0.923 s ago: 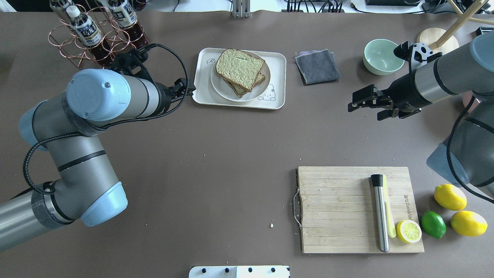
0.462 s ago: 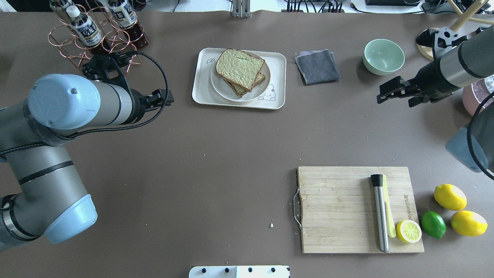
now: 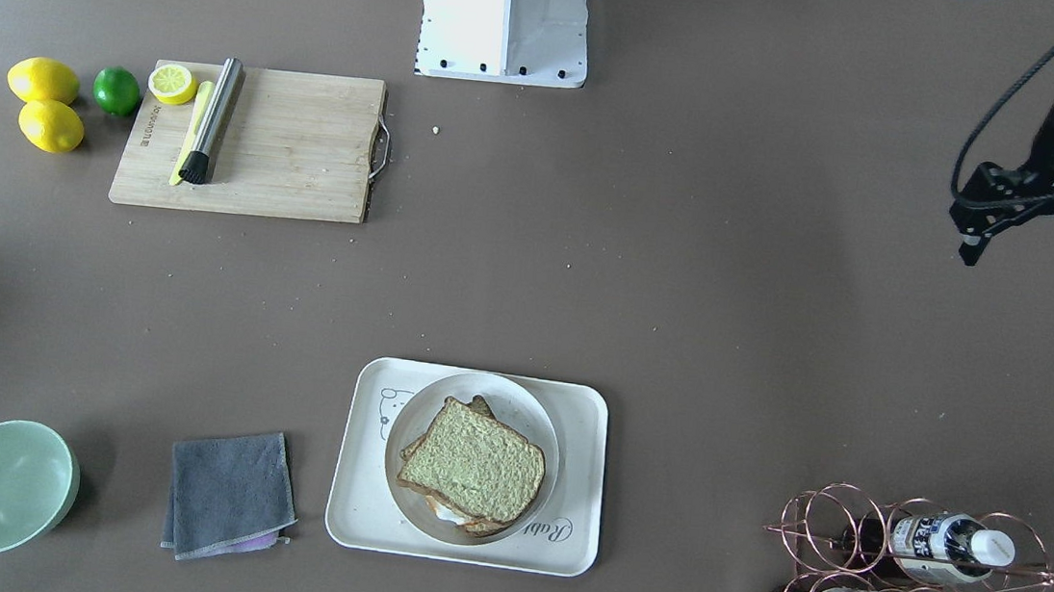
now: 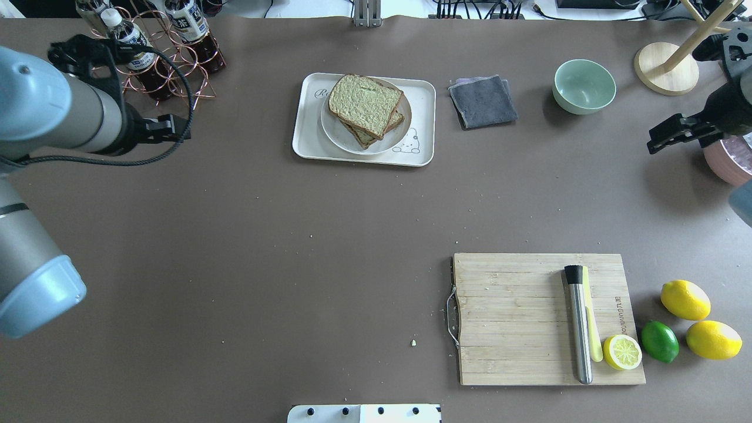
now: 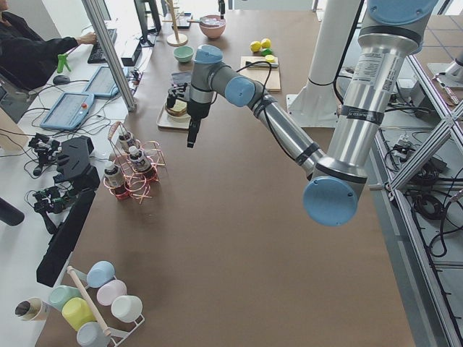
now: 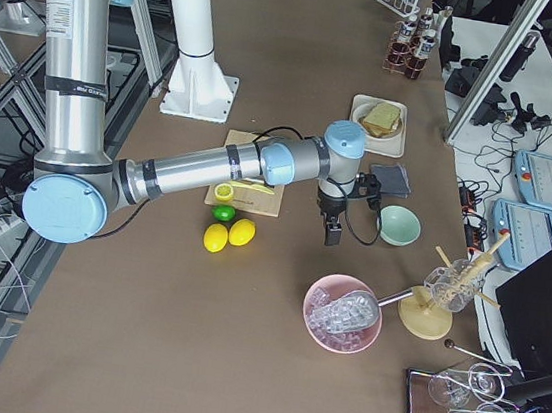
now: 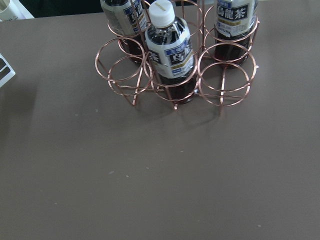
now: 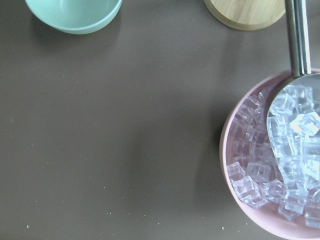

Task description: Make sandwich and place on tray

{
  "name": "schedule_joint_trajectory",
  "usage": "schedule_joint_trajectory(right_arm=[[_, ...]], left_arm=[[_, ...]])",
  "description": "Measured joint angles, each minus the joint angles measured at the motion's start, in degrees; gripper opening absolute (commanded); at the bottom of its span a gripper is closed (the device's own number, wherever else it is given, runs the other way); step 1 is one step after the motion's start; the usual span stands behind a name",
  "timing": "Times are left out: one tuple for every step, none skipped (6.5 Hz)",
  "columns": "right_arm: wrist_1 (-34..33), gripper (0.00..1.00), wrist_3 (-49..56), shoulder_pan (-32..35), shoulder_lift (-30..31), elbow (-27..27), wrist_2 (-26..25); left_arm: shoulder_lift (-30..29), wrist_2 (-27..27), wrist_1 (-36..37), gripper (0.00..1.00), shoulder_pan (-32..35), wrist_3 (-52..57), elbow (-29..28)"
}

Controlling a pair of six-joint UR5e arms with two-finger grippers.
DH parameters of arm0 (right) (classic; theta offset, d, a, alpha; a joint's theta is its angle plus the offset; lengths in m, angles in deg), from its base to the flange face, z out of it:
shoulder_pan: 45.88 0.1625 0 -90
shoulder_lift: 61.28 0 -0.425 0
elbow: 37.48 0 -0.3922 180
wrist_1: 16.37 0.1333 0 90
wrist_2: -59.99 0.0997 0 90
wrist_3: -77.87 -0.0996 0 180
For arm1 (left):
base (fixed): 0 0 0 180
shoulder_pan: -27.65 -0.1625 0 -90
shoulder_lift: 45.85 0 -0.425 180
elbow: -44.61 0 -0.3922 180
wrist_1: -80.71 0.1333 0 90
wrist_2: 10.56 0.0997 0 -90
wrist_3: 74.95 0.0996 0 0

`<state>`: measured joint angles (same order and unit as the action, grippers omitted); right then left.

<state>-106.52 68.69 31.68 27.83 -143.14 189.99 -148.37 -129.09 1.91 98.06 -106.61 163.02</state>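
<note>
The sandwich (image 4: pixel 365 104), brown bread slices stacked with a bit of white egg showing at the edge (image 3: pixel 472 467), lies on a round white plate (image 4: pixel 402 130) on the cream tray (image 4: pixel 305 144), also in the front view (image 3: pixel 351 511). My left gripper (image 4: pixel 176 129) is open and empty, well left of the tray beside the bottle rack; it also shows in the front view (image 3: pixel 1023 245). My right gripper (image 4: pixel 657 138) is open and empty at the far right, near the pink bowl. Neither gripper touches anything.
A copper rack of tea bottles (image 4: pixel 150 53) stands at the back left. A grey cloth (image 4: pixel 483 101), a green bowl (image 4: pixel 584 86) and a wooden stand base (image 4: pixel 665 69) are at the back right. A pink bowl of ice (image 8: pixel 280 190), a cutting board (image 4: pixel 511 320), lemons (image 4: pixel 685 299) and a lime (image 4: pixel 659 341) are on the right.
Both arms have drawn away from the tray: the left gripper moved left toward the bottle rack, the right gripper moved right toward the pink bowl. The sandwich has not moved.
</note>
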Motion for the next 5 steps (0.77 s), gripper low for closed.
schedule_joint_trajectory(right_arm=[[0.1, 0.99, 3.0, 3.4, 2.1, 0.4, 2.4], [0.3, 0.99, 4.9, 5.9, 4.1, 0.5, 4.3], [0.4, 0.99, 5.7, 7.6, 5.2, 0.6, 5.3], [0.4, 0.99, 5.9, 8.3, 5.6, 1.1, 5.5], [0.5, 0.99, 5.9, 8.6, 5.6, 1.7, 5.6]], left_arm=[[2.5, -6.8, -2.8, 0.98, 6.6, 8.2, -4.2], [5.1, -13.0, -7.9, 0.98, 11.5, 13.8, -9.5], [7.8, -17.4, -13.4, 0.98, 14.1, 16.1, -13.6], [10.9, -19.8, -17.9, 0.98, 15.2, 16.7, -15.3], [13.4, -22.3, -20.9, 0.98, 16.3, 16.9, -15.7]])
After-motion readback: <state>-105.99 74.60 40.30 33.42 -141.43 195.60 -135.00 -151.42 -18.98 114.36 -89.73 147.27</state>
